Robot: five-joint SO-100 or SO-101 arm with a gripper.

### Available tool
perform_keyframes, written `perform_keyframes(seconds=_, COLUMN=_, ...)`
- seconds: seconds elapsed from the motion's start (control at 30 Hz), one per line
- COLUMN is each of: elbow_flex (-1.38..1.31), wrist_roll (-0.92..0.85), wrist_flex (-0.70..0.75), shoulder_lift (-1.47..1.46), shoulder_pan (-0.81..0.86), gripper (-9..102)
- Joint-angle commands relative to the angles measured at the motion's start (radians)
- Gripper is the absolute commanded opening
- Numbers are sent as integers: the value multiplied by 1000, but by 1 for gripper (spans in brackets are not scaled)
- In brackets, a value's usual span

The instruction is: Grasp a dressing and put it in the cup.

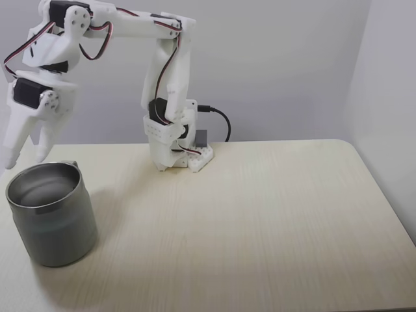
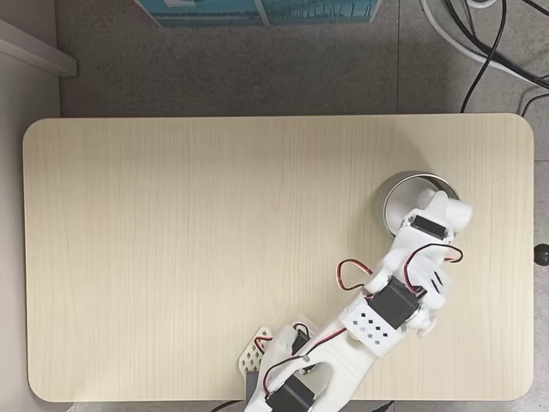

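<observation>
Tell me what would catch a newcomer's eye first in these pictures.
The white plastic robot arm arches from its base at the table's back edge, its gripper hanging open just above the large grey brushed-metal cup. That cup stands alone at the left of the pale wooden table.

Bright even light, soft shadows, sharp focus, slight sheen inside cup

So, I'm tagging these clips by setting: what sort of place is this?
Probably an office or lab corner: a plain wooden table, cables on grey floor, bare white wall.
</observation>
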Motion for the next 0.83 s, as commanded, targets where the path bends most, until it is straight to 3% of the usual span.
perform_keyframes(seconds=0.0, elbow_flex=5, wrist_roll=6, wrist_flex=-8, shoulder_lift=-29, shoulder_pan=-5, gripper=22)
perform_keyframes(seconds=0.8, elbow_flex=-12, wrist_roll=14, wrist_flex=-71, shoulder_lift=2, shoulder_pan=-44, gripper=21)
